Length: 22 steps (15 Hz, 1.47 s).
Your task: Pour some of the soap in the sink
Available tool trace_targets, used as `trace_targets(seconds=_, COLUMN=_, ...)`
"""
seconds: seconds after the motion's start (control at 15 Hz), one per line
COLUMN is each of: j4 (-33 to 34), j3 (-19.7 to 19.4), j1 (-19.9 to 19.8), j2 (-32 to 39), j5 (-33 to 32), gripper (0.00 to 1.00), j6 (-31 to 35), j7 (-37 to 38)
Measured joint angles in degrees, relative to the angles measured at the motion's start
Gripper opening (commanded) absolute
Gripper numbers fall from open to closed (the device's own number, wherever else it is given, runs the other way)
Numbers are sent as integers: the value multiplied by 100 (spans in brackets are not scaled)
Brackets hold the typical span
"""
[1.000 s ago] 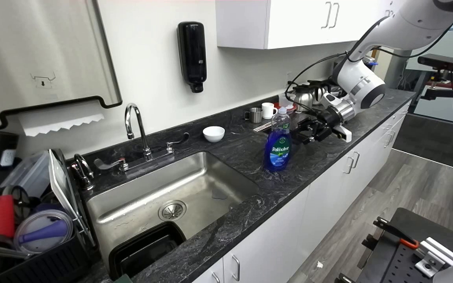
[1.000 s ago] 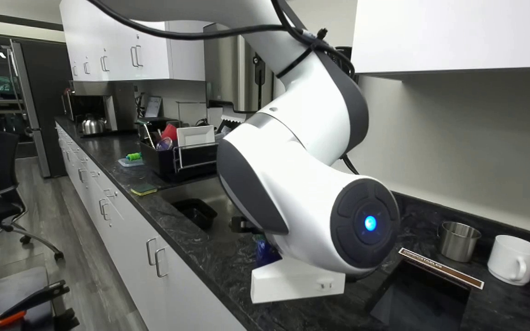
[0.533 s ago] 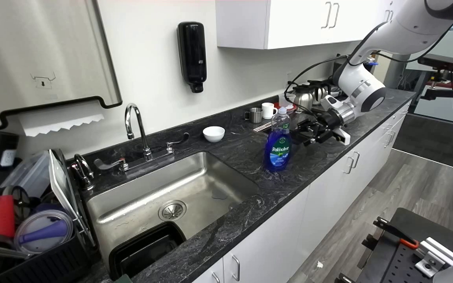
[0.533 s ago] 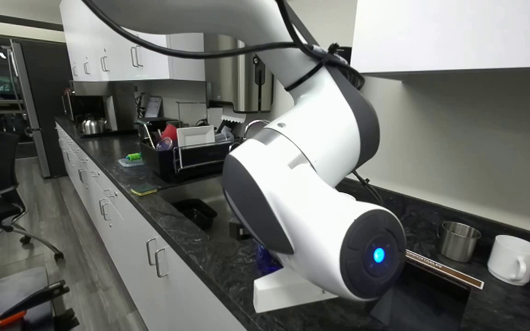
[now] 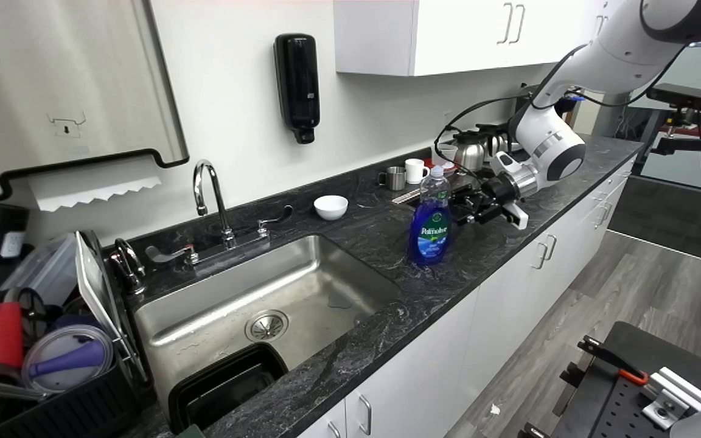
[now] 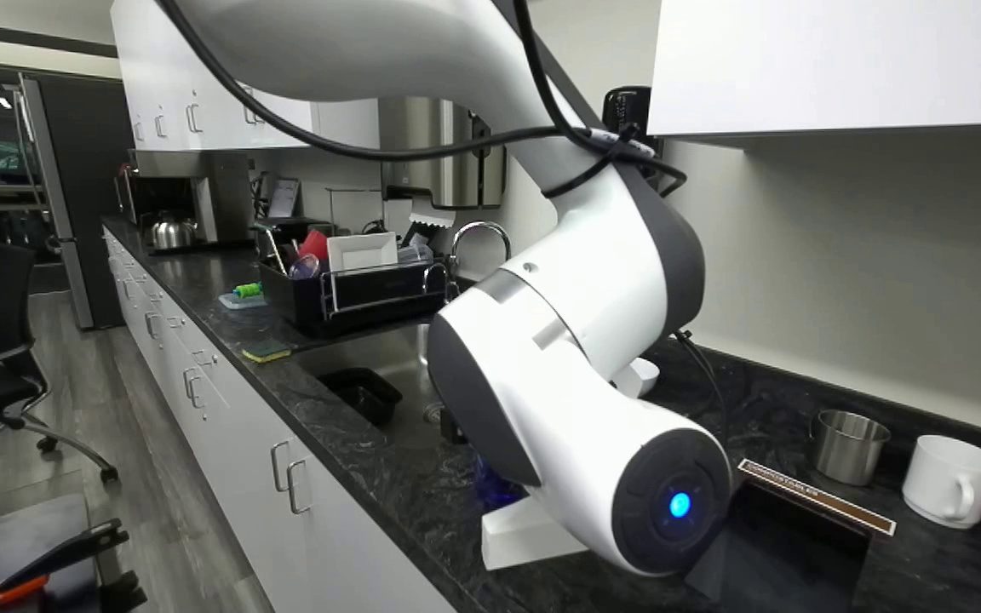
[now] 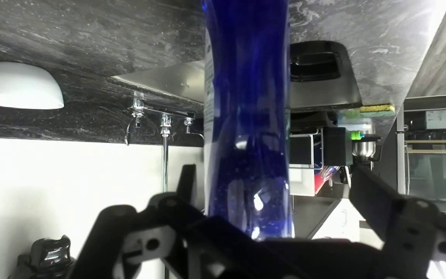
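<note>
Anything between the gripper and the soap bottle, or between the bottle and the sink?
Nothing visible stands between the open gripper and the soap bottle. Nothing visible blocks the way to the sink across the countertop, either.

Light is thrown back by satin steel in the sink (image 5: 320,304), and mirror-bright chrome is flaunted by the faucet (image 5: 221,210)! Smooth, clear plastic is seen on the soap bottle (image 7: 248,116), glossy black plastic on the wall dispenser (image 5: 297,82), veined stone-like smoothness on the counter (image 5: 381,331), matt white on the paper towel (image 5: 92,184).
</note>
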Motion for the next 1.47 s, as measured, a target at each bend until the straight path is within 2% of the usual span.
trace_targets(seconds=0.67, j4=540, j3=135, j1=99, j2=307, j5=198, gripper=100, j6=1, j7=-13)
trace_targets(seconds=1.47, j4=535, j3=113, j1=94, j2=751, j5=188, gripper=100, j6=1, j7=-16)
